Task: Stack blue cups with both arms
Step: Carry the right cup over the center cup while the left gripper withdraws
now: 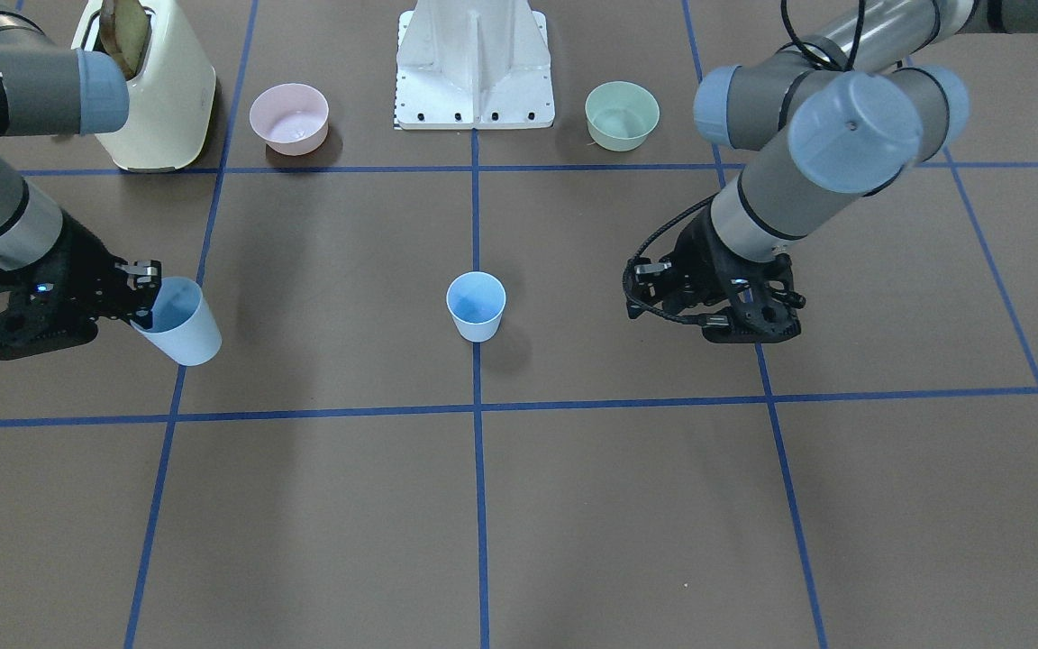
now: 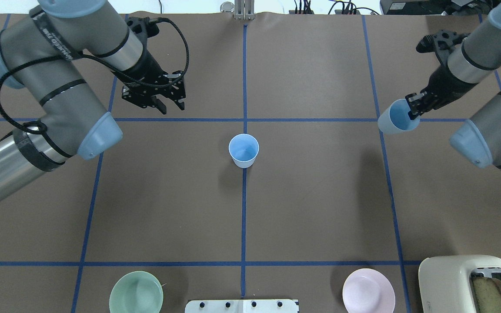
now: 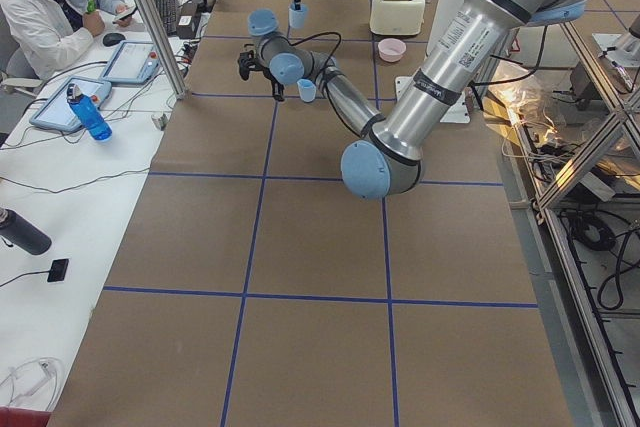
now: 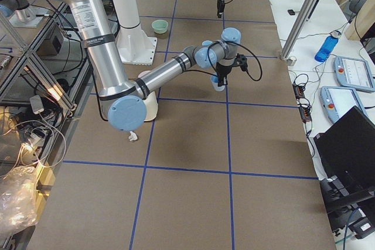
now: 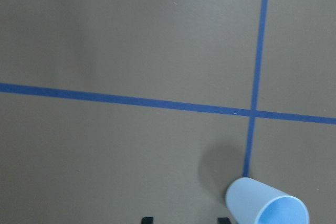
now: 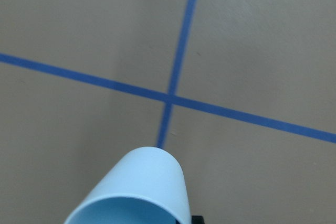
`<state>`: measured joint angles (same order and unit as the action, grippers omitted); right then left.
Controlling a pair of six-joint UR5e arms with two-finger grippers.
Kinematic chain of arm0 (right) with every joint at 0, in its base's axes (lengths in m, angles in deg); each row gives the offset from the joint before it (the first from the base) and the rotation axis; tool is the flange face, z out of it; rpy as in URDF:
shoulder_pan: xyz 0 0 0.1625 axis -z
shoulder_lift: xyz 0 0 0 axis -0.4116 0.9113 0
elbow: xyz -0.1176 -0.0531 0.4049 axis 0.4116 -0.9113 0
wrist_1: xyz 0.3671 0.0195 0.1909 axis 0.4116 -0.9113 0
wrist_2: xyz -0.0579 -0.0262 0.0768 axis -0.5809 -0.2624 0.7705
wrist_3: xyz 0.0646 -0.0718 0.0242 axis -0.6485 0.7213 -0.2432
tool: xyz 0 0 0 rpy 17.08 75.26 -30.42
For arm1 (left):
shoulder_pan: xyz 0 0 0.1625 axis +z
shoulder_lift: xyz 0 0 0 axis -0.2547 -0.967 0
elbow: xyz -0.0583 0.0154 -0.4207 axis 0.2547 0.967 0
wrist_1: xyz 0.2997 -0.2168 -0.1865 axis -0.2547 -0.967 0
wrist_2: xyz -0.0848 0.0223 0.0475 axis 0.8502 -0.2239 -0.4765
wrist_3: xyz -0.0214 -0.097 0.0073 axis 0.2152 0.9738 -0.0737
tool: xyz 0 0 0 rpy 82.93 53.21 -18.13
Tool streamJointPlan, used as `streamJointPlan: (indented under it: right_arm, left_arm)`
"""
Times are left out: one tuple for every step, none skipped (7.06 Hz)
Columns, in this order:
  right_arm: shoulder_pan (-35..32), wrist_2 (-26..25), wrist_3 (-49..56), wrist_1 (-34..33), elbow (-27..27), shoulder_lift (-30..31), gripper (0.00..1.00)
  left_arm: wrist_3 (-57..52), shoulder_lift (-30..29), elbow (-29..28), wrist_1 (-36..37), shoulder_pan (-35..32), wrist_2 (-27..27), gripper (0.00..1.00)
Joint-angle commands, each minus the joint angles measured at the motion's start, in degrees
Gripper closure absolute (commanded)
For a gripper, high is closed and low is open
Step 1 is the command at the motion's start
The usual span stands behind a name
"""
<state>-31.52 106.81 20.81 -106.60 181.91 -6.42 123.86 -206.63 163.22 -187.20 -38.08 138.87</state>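
One blue cup (image 1: 476, 306) stands upright on the table's centre line, also in the overhead view (image 2: 244, 150). My left gripper (image 2: 171, 105) is open and empty, hovering beyond and to the left of it. The left wrist view shows that cup (image 5: 268, 208) at the bottom right, beside the two fingertips (image 5: 148, 219). My right gripper (image 2: 412, 114) is shut on the rim of the second blue cup (image 2: 397, 117), which it holds tilted above the table, far to the right of the standing cup. The held cup also shows in the front view (image 1: 178, 322) and the right wrist view (image 6: 136, 192).
A pink bowl (image 2: 368, 290), a mint-green bowl (image 2: 136, 292) and the white pedestal (image 1: 474, 63) stand along the robot's side of the table. A cream toaster (image 2: 472, 282) with bread in it stands at the near right corner. An operator (image 3: 40, 7) sits at the side desk.
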Motion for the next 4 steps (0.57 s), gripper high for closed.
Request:
streamJointPlan:
  right_arm:
    - [4.56,-0.4,-9.28,-1.52,0.61,-6.29,1.0]
    - [7.02,-1.01,-14.02,-1.51,0.26,-9.01,1.0]
    - [9.31,-1.62,-17.81,-1.51,0.0,-11.47,1.0]
    - [11.33,-2.5,-19.76,-1.69,-0.27,-13.07,1.0]
  left_arm:
    - [-13.76,3.91,0.14,2.86,-4.1,0.68,0.47]
    - [-19.74,6.37,0.05,2.87,-5.51,0.59,0.47]
    - [-24.94,8.39,-0.38,2.78,-6.48,0.51,0.46]
    - [-28.91,10.33,-0.56,2.61,-6.75,0.33,0.46]
